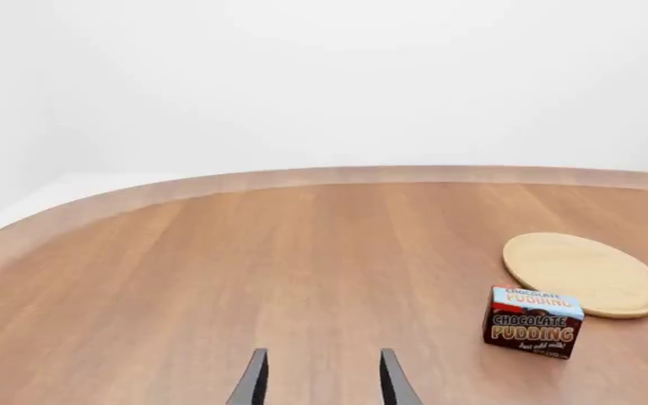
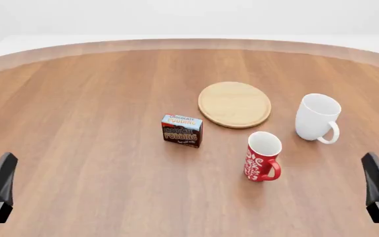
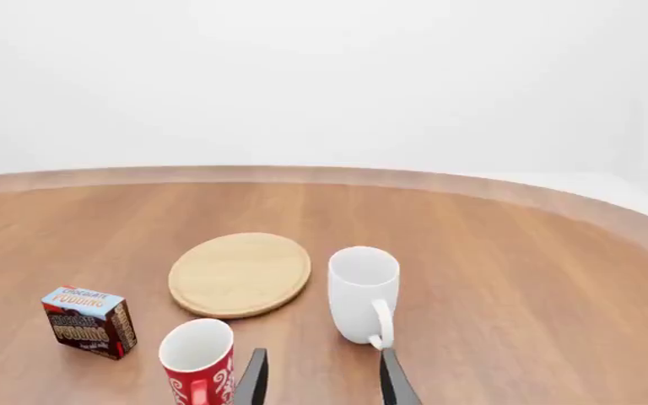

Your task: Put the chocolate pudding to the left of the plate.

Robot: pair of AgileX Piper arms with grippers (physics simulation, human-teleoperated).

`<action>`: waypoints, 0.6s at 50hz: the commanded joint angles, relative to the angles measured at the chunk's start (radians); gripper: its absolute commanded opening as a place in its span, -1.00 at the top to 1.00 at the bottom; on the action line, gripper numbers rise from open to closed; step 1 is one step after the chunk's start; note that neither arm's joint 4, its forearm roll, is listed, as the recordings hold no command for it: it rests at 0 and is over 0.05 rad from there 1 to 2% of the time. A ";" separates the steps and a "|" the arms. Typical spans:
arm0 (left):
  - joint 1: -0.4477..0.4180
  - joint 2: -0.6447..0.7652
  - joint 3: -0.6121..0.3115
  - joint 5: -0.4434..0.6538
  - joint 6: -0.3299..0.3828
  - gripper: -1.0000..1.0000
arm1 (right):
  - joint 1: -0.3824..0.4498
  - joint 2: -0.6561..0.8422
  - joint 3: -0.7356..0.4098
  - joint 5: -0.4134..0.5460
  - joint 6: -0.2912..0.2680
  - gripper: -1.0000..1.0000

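- Chocolate pudding (image 2: 181, 130) stood upright on the tabletop (image 2: 91, 148), just to the left of the plate (image 2: 234, 104) and slightly nearer to you, its brown lettered front facing your side.
- A narrow strip of bare wood showed between carton and plate in the front view; they looked apart, not touching.
- Your left tool (image 1: 321, 377) had its two fingers spread with clear wood between them, and it held nothing.
- The pudding sat well ahead of that left tool and off to its right, nowhere between the fingers.
- Your right tool (image 3: 321, 377) was likewise parted and empty.
- From the right tool, the pudding lay forward and far to the left, beyond the red mug (image 2: 262, 156).
- The red mug stood upright nearer to you than the plate, to the right of the pudding.
- The white mug (image 2: 318, 117) stood upright to the right of the plate, handle turned toward your side.
- In the front view both arms showed only as dark shapes at the lower corners, well apart from every object.
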 commanded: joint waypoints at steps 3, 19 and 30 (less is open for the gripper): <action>0.000 0.000 0.000 0.000 0.000 -1.00 | -0.005 0.001 -0.010 0.004 0.002 -1.00; 0.000 0.000 0.000 0.000 0.000 -1.00 | 0.116 0.040 -0.237 0.095 -0.069 -1.00; 0.000 0.000 0.000 0.000 0.000 -1.00 | 0.161 0.396 -0.570 0.039 -0.134 -1.00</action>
